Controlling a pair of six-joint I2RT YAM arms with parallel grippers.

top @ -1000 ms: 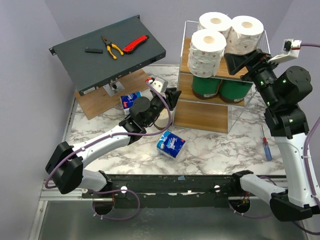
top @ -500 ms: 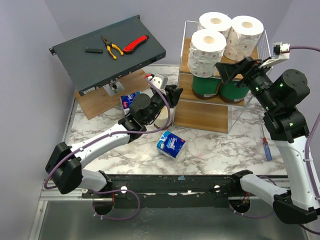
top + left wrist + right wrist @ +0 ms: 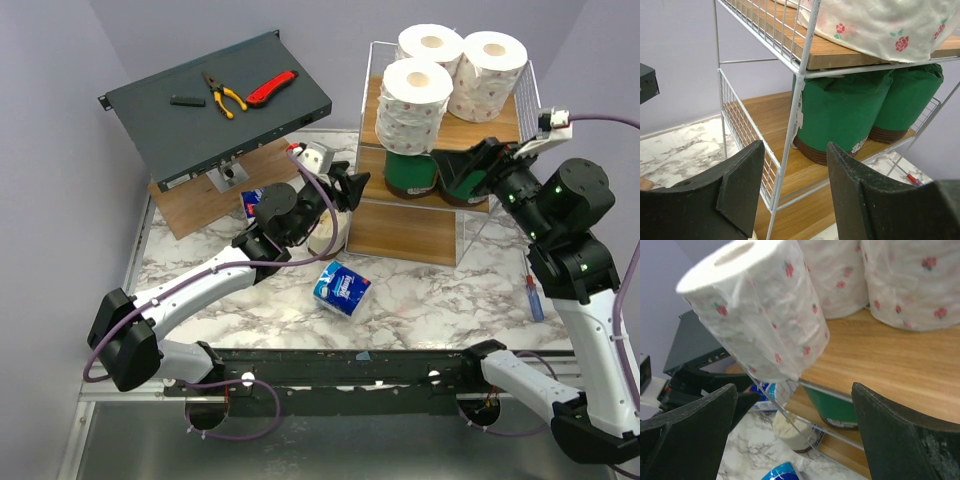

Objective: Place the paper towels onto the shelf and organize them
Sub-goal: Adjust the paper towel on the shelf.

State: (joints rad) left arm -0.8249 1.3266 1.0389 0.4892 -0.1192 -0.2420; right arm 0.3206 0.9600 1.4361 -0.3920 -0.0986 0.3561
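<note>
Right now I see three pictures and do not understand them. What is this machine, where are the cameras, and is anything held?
These are two robot arms at a marble table. One picture looks down from above; the other two come from cameras on the wrists. The left end effector and right end effector are open and empty, near the white wire shelf with wooden boards. It carries three white rolls with pink print above two green-wrapped rolls. A blue-and-white wrapped pack lies on the table.

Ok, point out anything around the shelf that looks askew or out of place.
The front printed roll overhangs the front corner of the shelf's top board and seems to lean outward. A blue-and-white pack lies loose on the table.
</note>
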